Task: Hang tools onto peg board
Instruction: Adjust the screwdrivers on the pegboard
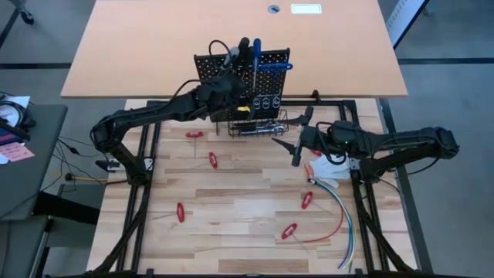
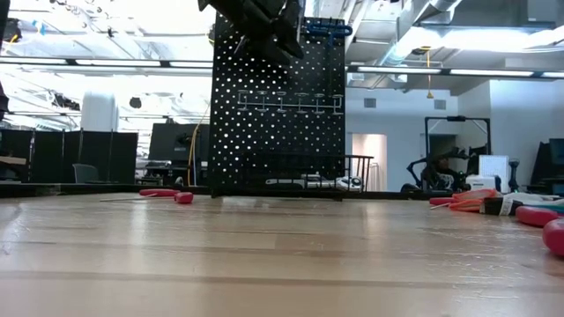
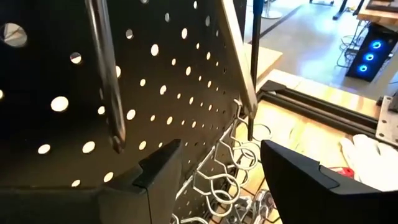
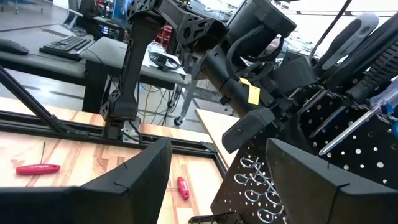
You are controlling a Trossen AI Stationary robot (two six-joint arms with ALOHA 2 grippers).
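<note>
Lab: monitors (image 2: 167,141), exposed ceiling ducts (image 2: 106,35)

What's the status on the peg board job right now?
Left tool open at the black perforated peg board, nothing held. Right tool open, empty, beside the black wire basket. Small red-handled tools scattered on table.

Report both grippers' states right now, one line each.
Left gripper: open, holding nothing, up against the peg board.
Right gripper: open, empty, beside the wire basket.
</note>
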